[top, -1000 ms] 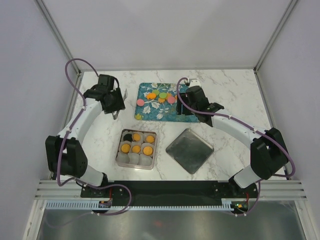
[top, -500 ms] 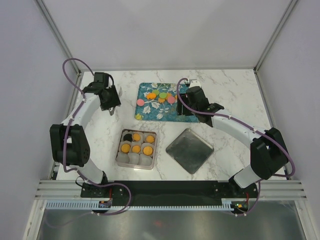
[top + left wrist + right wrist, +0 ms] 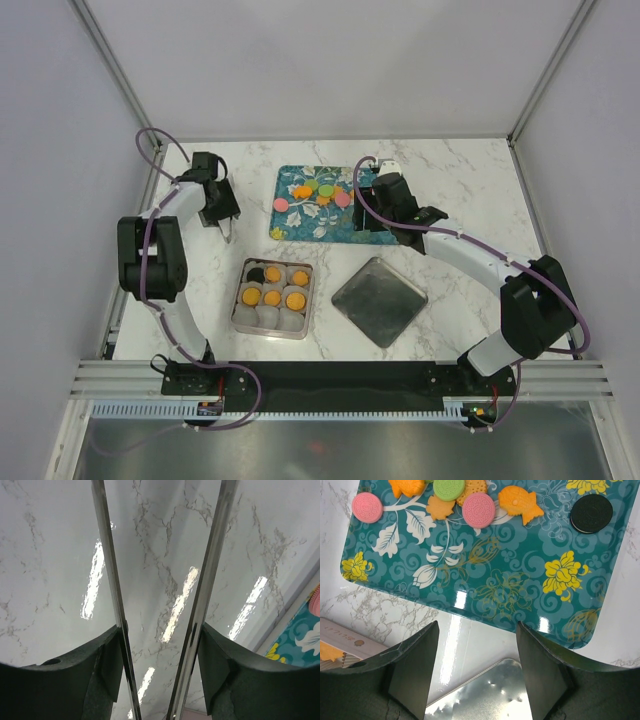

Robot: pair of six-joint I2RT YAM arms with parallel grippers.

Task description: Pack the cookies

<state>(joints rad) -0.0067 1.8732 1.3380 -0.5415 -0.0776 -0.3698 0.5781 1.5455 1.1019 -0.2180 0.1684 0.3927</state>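
At the upper left of the table (image 3: pixel 470 190), in the overhead view, the left end effector (image 3: pixel 226 228) hangs over bare marble, well apart from everything else. Its wrist view shows the two long thin metal arms of a pair of tongs standing apart with only marble between them: the end effector is gripping the tongs.

At the top centre lies the teal flowered tray (image 3: pixel 300 226), and on it the loose cookies (image 3: pixel 318 190). Orange ones are clustered with two green and one pink, the other pink lies apart at the left, and one black sits apart toward the tray's right side. The right end effector (image 3: pixel 476 627) hovers over the tray's near edge, its dark fingers (image 3: pixel 415 660) spread with nothing between them, released. In its wrist view a pink cookie (image 3: pixel 478 510), a green cookie (image 3: pixel 449 487) and the black cookie (image 3: pixel 591 513) lie flat along the upper part of the frame, clear of the fingers.

Below the tray, left of centre, a rectangular box (image 3: pixel 310 300) holds white paper cups (image 3: pixel 268 318). Five cups carry an orange cookie (image 3: pixel 272 297), one at the upper left carries a black cookie, and the three in the lowest row show only white paper. Just right of the box a square metal lid (image 3: pixel 379 300) lies flat on the marble, turned diamond-wise.
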